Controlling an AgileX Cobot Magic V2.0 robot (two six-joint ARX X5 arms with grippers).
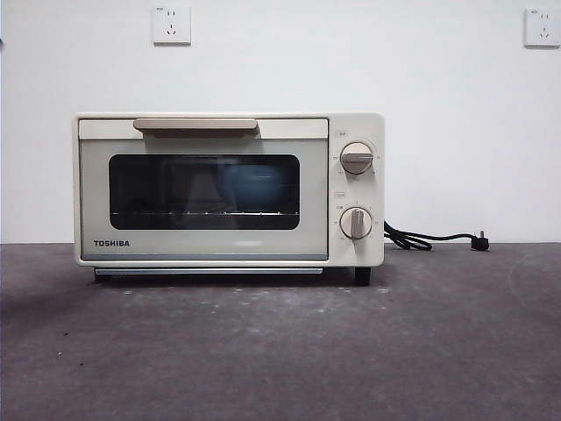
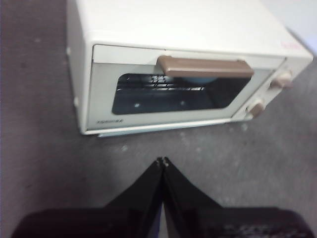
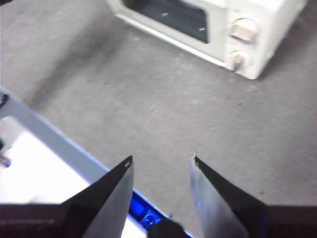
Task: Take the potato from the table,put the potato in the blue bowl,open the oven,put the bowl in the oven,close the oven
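Observation:
The cream-white TOSHIBA oven (image 1: 228,189) stands on the dark grey table (image 1: 280,351) with its door shut and the beige bar handle (image 1: 195,125) at the top. Through the dark window the blue bowl (image 1: 254,186) shows dimly on the rack inside; its rim (image 2: 198,79) peeks under the handle in the left wrist view. The potato is hidden. My left gripper (image 2: 162,160) hangs shut above the table in front of the oven (image 2: 183,64). My right gripper (image 3: 162,159) is open and empty, over bare table off the knob side of the oven (image 3: 223,29).
A black cord with its plug (image 1: 429,239) lies on the table to the right of the oven. Two wall sockets (image 1: 171,24) sit on the white wall behind. The table's pale front edge (image 3: 44,134) runs under the right gripper.

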